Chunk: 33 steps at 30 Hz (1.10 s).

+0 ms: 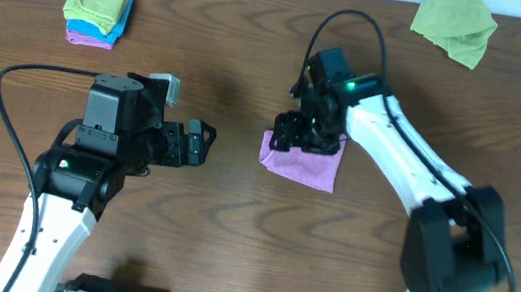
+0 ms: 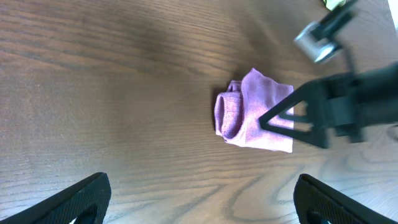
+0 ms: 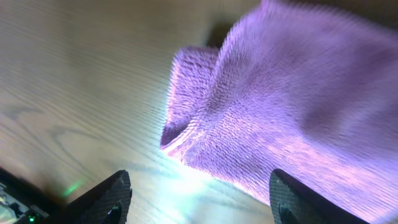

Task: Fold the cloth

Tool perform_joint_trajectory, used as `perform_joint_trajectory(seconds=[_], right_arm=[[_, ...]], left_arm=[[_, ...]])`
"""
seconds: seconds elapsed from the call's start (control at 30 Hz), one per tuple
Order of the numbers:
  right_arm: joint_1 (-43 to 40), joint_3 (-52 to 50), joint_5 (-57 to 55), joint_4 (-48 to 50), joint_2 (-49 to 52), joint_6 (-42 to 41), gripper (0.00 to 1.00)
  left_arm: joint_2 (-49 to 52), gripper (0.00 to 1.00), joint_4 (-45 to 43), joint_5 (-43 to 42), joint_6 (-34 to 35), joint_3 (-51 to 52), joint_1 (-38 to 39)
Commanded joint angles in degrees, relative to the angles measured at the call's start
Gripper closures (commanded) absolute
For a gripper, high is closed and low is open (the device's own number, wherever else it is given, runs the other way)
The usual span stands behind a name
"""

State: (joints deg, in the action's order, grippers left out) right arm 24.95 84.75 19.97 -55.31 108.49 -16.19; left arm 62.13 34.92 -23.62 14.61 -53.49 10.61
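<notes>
Purple terry cloth is lying as a small folded bundle near the middle of the desk. I am hovering my right tool over its upper-left corner as the overhead view has it, fingers spread apart and gripping nothing. My left tool is hanging off to the side, well apart from the cloth, likewise spread and empty. One edge is curling into a loose roll (it looks springy). I am judging that closing here risks pinching every layer at once and dragging the bundle, undoing the fold. Pressing too low risks scraping the desk and sliding the cloth away.
</notes>
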Motion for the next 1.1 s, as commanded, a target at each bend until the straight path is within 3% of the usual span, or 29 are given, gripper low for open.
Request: perform_joint_trajectory(seconds=[0.0, 0.03, 0.07, 0.17, 0.27, 0.57, 0.83, 1.07], right_arm=[[-0.6, 1.9, -5.2, -1.1, -4.7, 1.7, 0.7], [-0.7, 1.9, -6.8, -1.6, -5.2, 1.7, 0.92], [-0.7, 1.9, -8.5, -2.2, -5.6, 1.7, 0.98], [-1.2, 1.6, -11.7, -3.2, -5.7, 1.7, 0.98], [-1.8, 0.4, -13.7, -3.2, -5.7, 1.4, 0.99], [-9.5, -0.1, -15.4, -7.1, -5.7, 1.5, 0.99], [-16.5, -0.8, -10.7, -7.4, -5.7, 6.0, 0.98], [-17.0, -7.6, -10.7, -0.9, -5.0, 5.4, 0.98]], left_arm=[[-0.3, 0.04, -0.6, 0.0, -0.4, -1.0, -0.1], [-0.2, 0.02, -0.9, 0.0, -0.4, -1.0, -0.1], [-0.1, 0.0, -1.2, 0.0, -0.4, -1.0, -0.1], [1.5, 0.06, -1.8, 0.0, 0.5, -1.0, -0.1], [5.5, 0.02, -2.9, -2.1, 2.2, -0.9, -0.1], [28.1, 0.04, -22.9, -26.0, 3.6, 0.0, 0.0], [43.1, 0.05, -35.7, -28.7, 8.9, 0.0, 3.0], [47.8, 0.05, -43.4, -28.7, 14.2, 0.0, 6.1]])
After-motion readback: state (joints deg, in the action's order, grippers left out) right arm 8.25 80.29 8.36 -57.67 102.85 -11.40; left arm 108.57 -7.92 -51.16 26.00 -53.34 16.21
